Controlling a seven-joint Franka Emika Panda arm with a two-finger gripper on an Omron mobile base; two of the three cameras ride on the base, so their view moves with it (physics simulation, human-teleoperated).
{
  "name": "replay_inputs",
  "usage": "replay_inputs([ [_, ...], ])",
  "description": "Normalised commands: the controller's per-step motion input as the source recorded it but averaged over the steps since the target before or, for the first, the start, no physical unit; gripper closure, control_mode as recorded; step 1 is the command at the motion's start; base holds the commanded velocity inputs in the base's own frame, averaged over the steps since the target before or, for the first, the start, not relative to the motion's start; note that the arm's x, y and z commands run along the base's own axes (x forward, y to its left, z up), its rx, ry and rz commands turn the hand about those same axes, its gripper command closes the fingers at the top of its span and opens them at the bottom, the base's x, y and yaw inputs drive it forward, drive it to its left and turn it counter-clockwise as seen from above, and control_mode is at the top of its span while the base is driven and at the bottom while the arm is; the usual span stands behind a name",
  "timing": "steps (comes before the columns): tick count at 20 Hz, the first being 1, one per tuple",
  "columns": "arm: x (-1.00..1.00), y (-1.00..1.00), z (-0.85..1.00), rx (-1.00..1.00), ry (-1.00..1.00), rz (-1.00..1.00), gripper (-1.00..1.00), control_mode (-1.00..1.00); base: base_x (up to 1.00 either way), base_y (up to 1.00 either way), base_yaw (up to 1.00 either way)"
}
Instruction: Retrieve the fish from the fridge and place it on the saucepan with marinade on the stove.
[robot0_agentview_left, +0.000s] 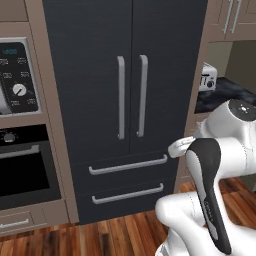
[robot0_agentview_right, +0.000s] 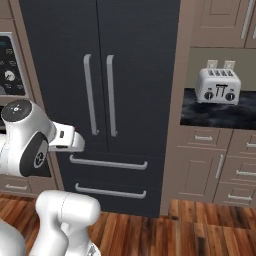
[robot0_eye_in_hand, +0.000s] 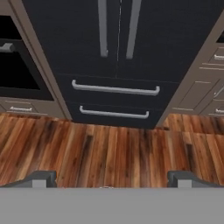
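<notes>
Fridge (robot0_agentview_left: 100, 75) stands closed straight ahead, both doors and both drawers shut (so its inside is hidden), between the oven (robot0_agentview_left: 22, 170) and the counter with a toaster (robot0_agentview_right: 218, 86). Gripper (robot0_eye_in_hand: 112, 178) hangs over the wood floor (robot0_eye_in_hand: 109, 148), fingers wide apart, holding nothing

Open wooden floor (robot0_eye_in_hand: 109, 148) is stretching ahead of the gripper (robot0_eye_in_hand: 111, 178), its jaws standing wide apart, with nothing lying between it and the fridge (robot0_eye_in_hand: 118, 52). The fridge doors are sitting shut, their paired bar handles (robot0_agentview_left: 132, 97) meeting at the centre seam, and the two lower drawers (robot0_eye_in_hand: 114, 100) are closed, barring the way inside. To the gripper's left the black oven (robot0_eye_in_hand: 19, 65) is walling off that side; cabinet drawers (robot0_eye_in_hand: 205, 92) are flanking the right.
</notes>
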Motion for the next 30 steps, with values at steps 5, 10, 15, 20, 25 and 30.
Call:
replay_inputs([
  [5, 0.52, -0.22, 0.0, 0.0, 0.0, -0.09, -1.0, -1.0, 0.0, 0.0, 0.0],
  [10, 0.8, -0.16, 0.0, 0.0, -0.02, -0.05, -1.0, -1.0, 0.0, 0.0, 0.0],
  [15, 0.81, 0.0, 0.0, 0.0, -0.16, 0.0, -1.0, -1.0, 0.0, 0.0, 0.0],
  [20, 0.69, 0.0, 0.05, 0.0, -0.16, 0.0, -1.0, -1.0, 0.0, 0.0, 0.0],
  [25, 0.55, 0.0, 0.08, 0.0, -0.18, 0.0, -1.0, -1.0, 0.0, 0.0, 0.0],
  [30, 0.67, 0.0, 0.11, 0.0, -0.15, 0.0, -1.0, -1.0, 0.0, 0.0, 0.0],
])
